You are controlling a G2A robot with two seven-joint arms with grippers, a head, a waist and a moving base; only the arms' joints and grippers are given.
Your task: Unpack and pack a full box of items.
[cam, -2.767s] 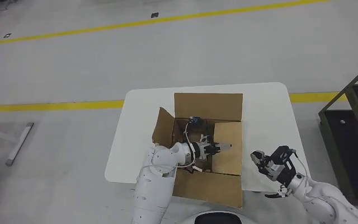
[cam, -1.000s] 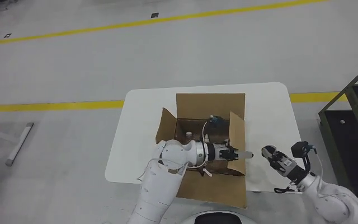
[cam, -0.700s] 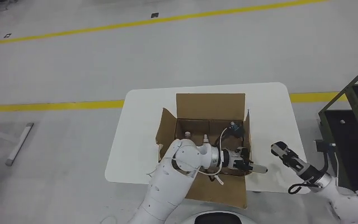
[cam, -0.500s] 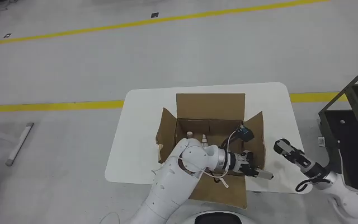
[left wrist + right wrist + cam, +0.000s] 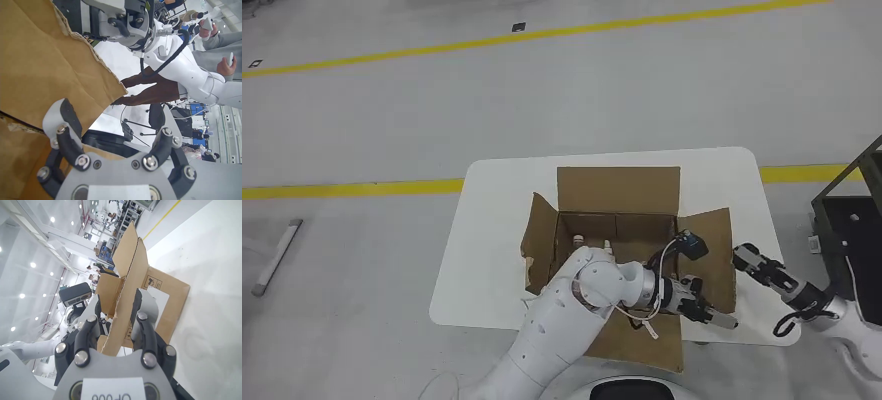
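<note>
1 box (image 5: 618,190) on white table (image 5: 492,250), yellow-lined floor (image 5: 542,100)

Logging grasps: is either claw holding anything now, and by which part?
Nothing is gripped yet. The right claw straddles the outer edge of the cardboard side flap, jaws apart; the left claw is open and empty beside it.

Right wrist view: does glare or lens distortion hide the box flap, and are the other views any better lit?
Right wrist view: ceiling lamps flare and haze the background, but the flap inside the open right claw is evenly lit, its edges straight. Left wrist view: same flap matte, bright background beyond it. Top view: flat light, no glare on the table.
</note>
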